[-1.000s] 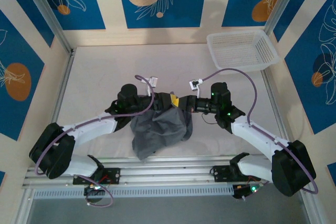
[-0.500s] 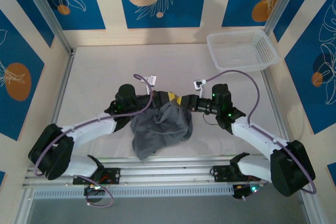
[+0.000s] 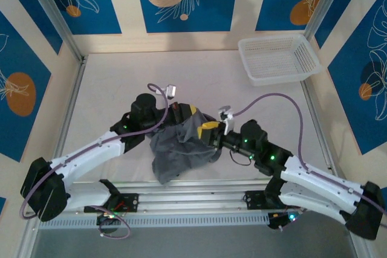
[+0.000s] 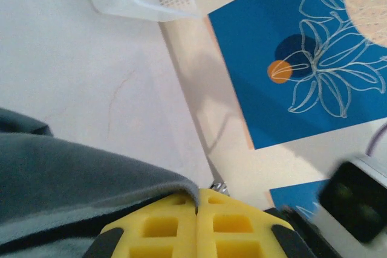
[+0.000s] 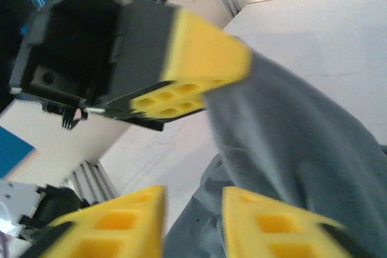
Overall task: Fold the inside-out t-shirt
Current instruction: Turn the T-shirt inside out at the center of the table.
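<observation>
**Grey shirt pinched by left hand, right hand spread**

Grey cloth of the inside-out t-shirt (image 3: 181,149) lay crumpled in a heap on the table (image 3: 109,83), near the front edge and between the two arms. The left hand (image 3: 192,113) was at the heap's far side, its yellow pads (image 4: 158,228) pressed together on an upper fold of the shirt. The left wrist view showed the cloth running right into the seam between them. The right hand (image 3: 210,130) hung just beside it on the right. Its fingers (image 5: 115,225) stood apart over the cloth, clamping nothing. A white mesh basket (image 3: 278,58) stood well apart at the far right corner.
</observation>
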Controlling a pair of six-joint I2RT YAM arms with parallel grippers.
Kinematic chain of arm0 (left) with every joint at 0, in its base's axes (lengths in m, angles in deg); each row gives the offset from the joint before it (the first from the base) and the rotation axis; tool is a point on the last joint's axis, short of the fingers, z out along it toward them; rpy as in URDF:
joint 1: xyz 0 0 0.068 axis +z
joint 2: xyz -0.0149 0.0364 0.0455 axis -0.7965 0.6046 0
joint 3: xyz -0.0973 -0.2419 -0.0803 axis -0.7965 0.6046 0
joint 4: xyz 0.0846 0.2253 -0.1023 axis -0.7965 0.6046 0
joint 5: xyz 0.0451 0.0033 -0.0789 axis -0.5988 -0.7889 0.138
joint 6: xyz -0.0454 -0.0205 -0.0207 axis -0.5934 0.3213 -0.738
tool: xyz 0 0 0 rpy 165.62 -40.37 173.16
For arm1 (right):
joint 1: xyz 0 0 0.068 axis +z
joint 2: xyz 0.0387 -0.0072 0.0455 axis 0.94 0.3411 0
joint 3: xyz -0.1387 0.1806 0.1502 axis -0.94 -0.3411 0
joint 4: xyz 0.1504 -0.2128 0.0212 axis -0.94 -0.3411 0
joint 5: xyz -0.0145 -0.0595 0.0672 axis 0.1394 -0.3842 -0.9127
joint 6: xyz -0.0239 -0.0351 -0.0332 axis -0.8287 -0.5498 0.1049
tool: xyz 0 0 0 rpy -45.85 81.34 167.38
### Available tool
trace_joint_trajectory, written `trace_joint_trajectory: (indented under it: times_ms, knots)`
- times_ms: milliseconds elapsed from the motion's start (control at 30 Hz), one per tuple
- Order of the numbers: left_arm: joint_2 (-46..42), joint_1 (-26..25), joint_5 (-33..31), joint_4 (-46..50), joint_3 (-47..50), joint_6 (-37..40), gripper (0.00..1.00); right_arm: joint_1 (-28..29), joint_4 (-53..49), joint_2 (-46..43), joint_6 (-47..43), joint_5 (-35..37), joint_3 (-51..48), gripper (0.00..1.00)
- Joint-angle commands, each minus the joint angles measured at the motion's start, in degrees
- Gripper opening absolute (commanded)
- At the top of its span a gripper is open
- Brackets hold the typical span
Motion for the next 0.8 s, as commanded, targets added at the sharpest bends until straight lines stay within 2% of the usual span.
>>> trace_joint_trajectory:
  times_ms: [0,67,133,167,233,300,333,400,433,500,600,700,767]
  knots:
    - [-1.1,-0.6,-3.5,6.5,-3.6,2.9,0.0,3.7,-2.1,4.4,-9.7,18.6,1.9,0.54]
    - [-2.1,-0.6,-4.1,8.0,-4.2,3.2,0.0,1.9,-2.1,6.7,-9.5,16.4,2.7,0.58]
    - [-3.1,-0.6,-5.0,9.8,-4.7,4.1,0.0,-0.4,-1.1,10.1,-8.7,9.4,4.1,0.54]
    - [-3.7,-0.6,-5.6,11.0,-5.0,4.8,0.0,-1.1,0.0,11.8,-8.9,6.3,4.6,0.48]
    - [-5.2,-0.6,-7.8,14.6,-5.9,6.8,0.0,-1.9,1.8,14.5,-9.5,2.4,5.3,0.26]
    - [-7.2,-0.6,-13.9,23.6,-8.6,12.0,0.0,-2.9,2.1,16.0,-8.9,0.5,5.7,0.1]
    - [-8.4,-0.6,-19.4,30.4,-11.0,15.9,0.0,-3.7,1.5,16.2,-8.1,-0.7,5.8,0.05]
    - [-10.3,-0.6,-32.7,43.7,-15.3,21.9,0.0,-5.6,0.8,16.4,-6.2,-4.2,5.4,0.02]
    - [-11.3,-0.6,-40.9,48.6,-16.3,24.1,0.0,-6.7,0.8,16.2,-5.3,-7.3,4.8,0.02]
    - [-13.6,-0.6,-51.5,55.6,-16.3,27.2,0.0,-7.3,1.2,15.6,-5.2,-11.8,3.9,0.03]
    - [-17.1,-0.4,-58.4,61.6,-14.1,28.4,0.0,-7.6,0.7,14.4,-4.6,-13.4,3.1,0.1]
    - [-21.1,-0.1,-64.8,67.1,-11.1,25.7,0.0,-8.7,-0.1,12.5,-3.4,-13.9,2.6,0.36]
    - [-23.7,0.5,-71.5,72.1,-9.8,20.8,0.0,-10.9,-1.7,11.1,0.1,-12.0,2.2,0.45]
